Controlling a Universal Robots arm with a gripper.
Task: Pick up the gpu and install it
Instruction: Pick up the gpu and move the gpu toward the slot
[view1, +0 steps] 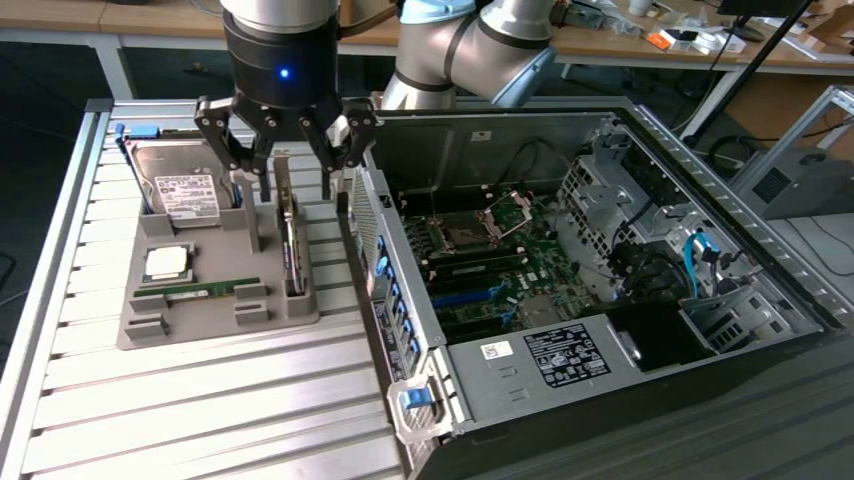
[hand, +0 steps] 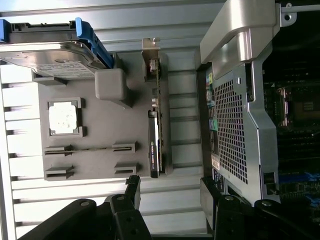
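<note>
**End effector spread wide over the gpu in its holder**

Nearest lies the slatted metal tabletop (view1: 200, 410); on it rest one open computer case (view1: 561, 355) and one grey holder (view1: 200, 325), side by side; the case lies with its motherboard (view1: 487, 265) exposed. The holder carries four parts, one of each: one RAM stick (view1: 200, 290) lying in a slot; one processor chip (view1: 167, 262) in a square recess; one hard drive (view1: 184, 190) propped at the far end; and one gpu (view1: 290, 245), standing on edge in the slot along the holder's side closest to the case, silver bracket at its far end. In the wrist view the gpu (hand: 155, 145) runs along the holder's edge, between the processor chip (hand: 63, 118) and the case wall. Above the card's far end hovers the end effector (view1: 287, 165), released and holding nothing; its fingers (view1: 240, 150) reach down on either side of the card's line. One arm (view1: 461, 45) carries it; the wrist points straight down, a blue light lit on it, the next joints bending away behind the case.
</note>
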